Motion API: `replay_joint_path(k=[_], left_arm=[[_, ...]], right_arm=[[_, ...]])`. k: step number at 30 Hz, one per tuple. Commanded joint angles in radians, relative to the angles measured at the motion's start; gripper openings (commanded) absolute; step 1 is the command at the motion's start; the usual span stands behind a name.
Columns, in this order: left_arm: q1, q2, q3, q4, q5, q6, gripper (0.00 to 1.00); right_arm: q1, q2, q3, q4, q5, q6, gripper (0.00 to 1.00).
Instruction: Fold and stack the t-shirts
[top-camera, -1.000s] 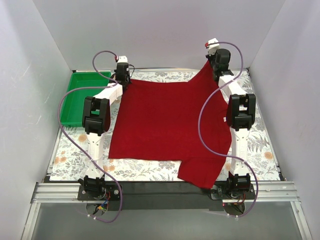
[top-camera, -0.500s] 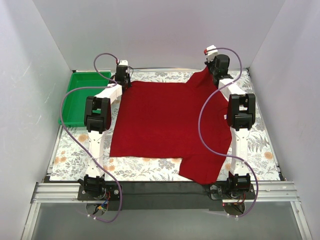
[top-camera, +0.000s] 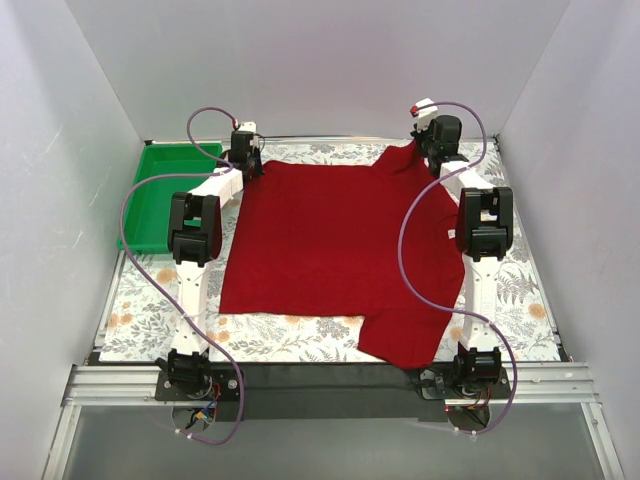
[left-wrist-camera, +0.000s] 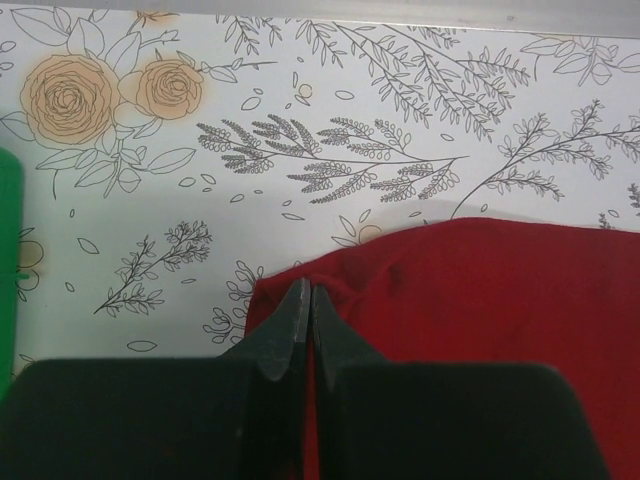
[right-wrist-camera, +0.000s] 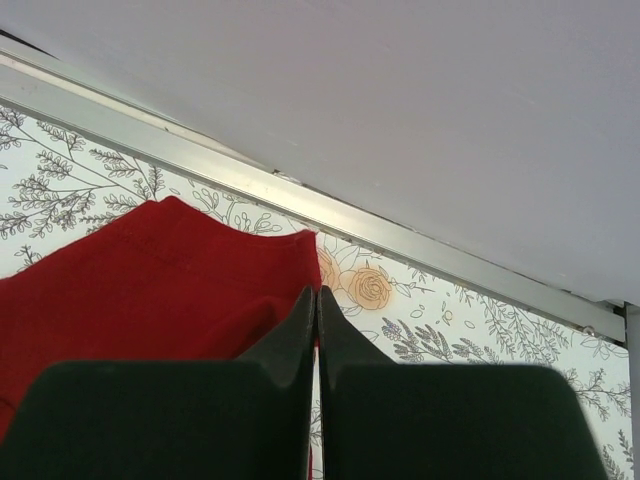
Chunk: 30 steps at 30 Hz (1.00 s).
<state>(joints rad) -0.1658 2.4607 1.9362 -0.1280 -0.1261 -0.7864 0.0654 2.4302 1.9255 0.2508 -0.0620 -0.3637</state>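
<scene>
A plain dark red t-shirt (top-camera: 335, 245) lies spread over the flowered table, one flap hanging at the near right edge. My left gripper (top-camera: 248, 160) is shut on its far left corner; the left wrist view shows the jaws (left-wrist-camera: 304, 292) pinching the red cloth (left-wrist-camera: 480, 300) low on the table. My right gripper (top-camera: 428, 145) is shut on the far right corner; in the right wrist view the jaws (right-wrist-camera: 316, 295) hold the cloth (right-wrist-camera: 170, 275), which rises a little off the table near the back wall.
A green plastic tray (top-camera: 163, 195) stands at the far left, beside my left arm; its edge shows in the left wrist view (left-wrist-camera: 8, 270). White walls close in the back and sides. A metal rail (right-wrist-camera: 300, 200) runs along the table's far edge.
Both grippers have come down toward the table at the back with the shirt's corners. The raised right corner has dropped, and the cloth lies flatter.
</scene>
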Motion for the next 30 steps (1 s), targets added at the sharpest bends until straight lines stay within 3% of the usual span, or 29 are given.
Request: replay_joint_path(k=[1,8,15,22,30], left_arm=[[0.006,-0.065,0.041,-0.005,0.040,-0.004,0.00],[0.017,-0.192,-0.133,0.088,0.088,0.021,0.00],[0.032,-0.264,-0.247,0.156,0.164,0.027,0.00],[0.034,-0.327,-0.350,0.237,0.187,0.064,0.00],[0.037,-0.379,-0.448,0.304,0.189,0.113,0.00]], right_arm=[[-0.024,-0.086,0.007,0.035,-0.065,0.048,0.01],[-0.096,-0.195,-0.088,0.036,-0.255,0.124,0.01],[-0.162,-0.260,-0.181,0.041,-0.590,0.140,0.01],[-0.190,-0.303,-0.264,0.062,-0.734,0.152,0.01],[-0.202,-0.332,-0.321,0.077,-0.794,0.166,0.01]])
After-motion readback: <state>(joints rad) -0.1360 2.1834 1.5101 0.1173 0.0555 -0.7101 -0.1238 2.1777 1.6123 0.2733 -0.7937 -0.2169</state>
